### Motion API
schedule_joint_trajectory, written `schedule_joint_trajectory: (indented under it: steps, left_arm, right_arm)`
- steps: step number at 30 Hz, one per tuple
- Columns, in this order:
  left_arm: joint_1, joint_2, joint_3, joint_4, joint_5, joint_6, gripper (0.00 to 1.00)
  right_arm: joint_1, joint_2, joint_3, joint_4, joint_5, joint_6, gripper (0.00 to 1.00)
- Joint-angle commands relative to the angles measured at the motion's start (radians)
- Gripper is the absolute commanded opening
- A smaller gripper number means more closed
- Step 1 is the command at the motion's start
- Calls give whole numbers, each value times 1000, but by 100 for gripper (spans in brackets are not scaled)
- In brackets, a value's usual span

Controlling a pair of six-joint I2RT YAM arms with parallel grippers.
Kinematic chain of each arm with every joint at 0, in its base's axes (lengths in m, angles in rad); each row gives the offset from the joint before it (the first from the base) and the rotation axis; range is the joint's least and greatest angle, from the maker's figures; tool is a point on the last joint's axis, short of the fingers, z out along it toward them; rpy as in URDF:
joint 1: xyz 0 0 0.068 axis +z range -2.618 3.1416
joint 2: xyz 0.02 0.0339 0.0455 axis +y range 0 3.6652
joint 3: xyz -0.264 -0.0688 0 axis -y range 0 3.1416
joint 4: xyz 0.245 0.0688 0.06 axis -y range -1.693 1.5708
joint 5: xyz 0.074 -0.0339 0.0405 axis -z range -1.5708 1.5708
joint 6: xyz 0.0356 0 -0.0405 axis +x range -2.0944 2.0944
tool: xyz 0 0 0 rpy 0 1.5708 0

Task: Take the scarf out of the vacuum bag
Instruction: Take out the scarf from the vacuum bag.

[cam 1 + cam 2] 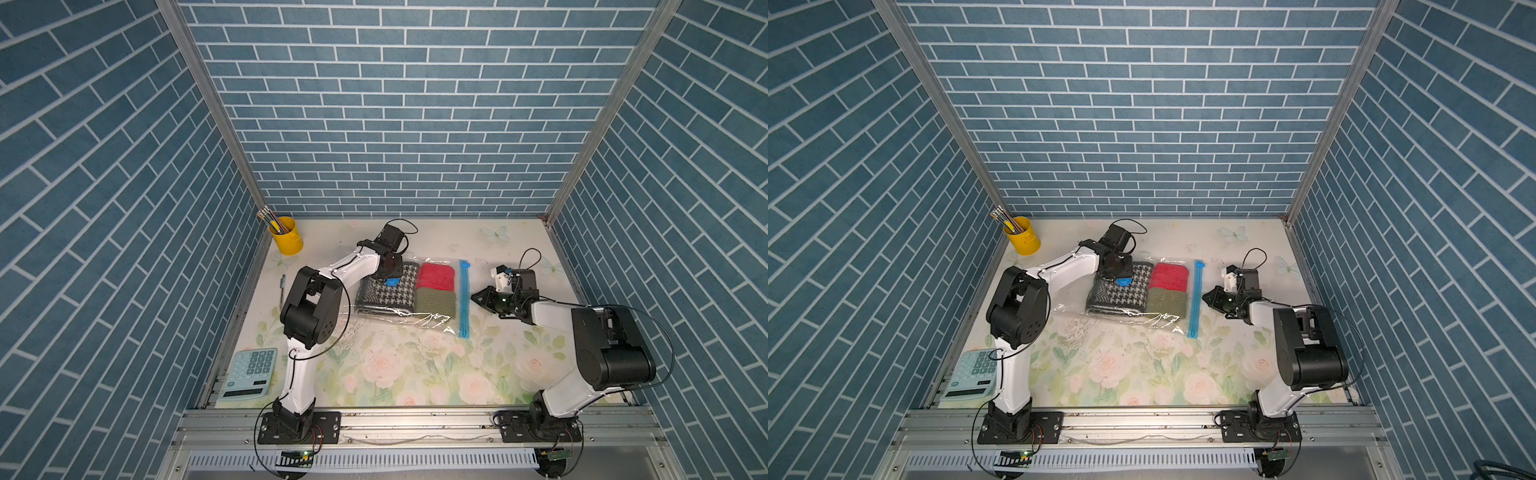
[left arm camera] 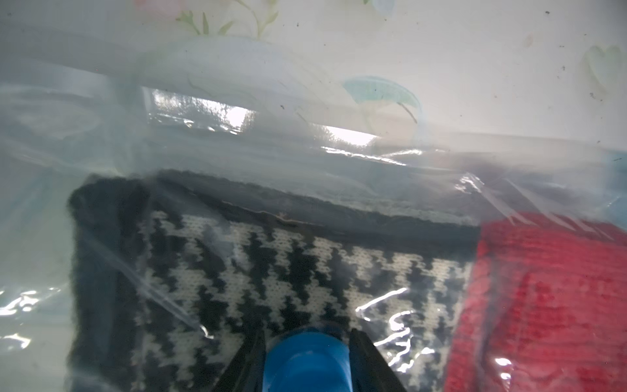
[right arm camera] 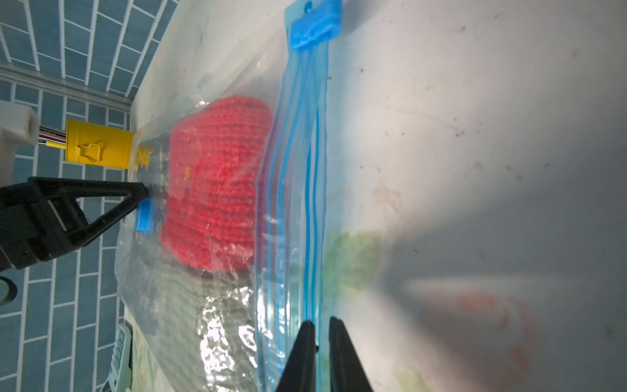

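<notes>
The scarf (image 1: 384, 291) lies folded inside the vacuum bag (image 1: 434, 323), at the end away from the zip strip (image 1: 464, 297), with the red knit (image 1: 436, 274) and olive knit (image 1: 436, 301) between them. The bag lies flat on the counter (image 1: 415, 365). The left hand (image 2: 307, 334) is open, its jaws either side of the blue valve cap (image 2: 307, 366) above the scarf. The right hand (image 3: 320, 322), jaws a sliver apart and gripping nothing, sits just beside the zip strip

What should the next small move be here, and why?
Probably ease the right gripper onto the zip strip: it hovers just beside it, jaws narrowly apart, the scarf lies inside the vacuum bag, and the left gripper straddles the valve cap.
</notes>
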Motion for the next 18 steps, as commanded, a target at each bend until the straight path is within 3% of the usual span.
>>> schedule_joint_trajectory:
  steps: [1, 11, 18]
  left_arm:
    - [-2, 22, -23, -28, -8, 3, 46]
    - [-3, -18, -139, 31, 16, -25, 46]
    - [-3, -32, -172, 49, 27, -32, 46]
  right_arm:
    - [-2, 18, 24, -9, -8, -22, 13]
    - [0, 104, 45, 88, -125, -3, 12]
    - [4, 54, 36, 129, -188, 4, 16]
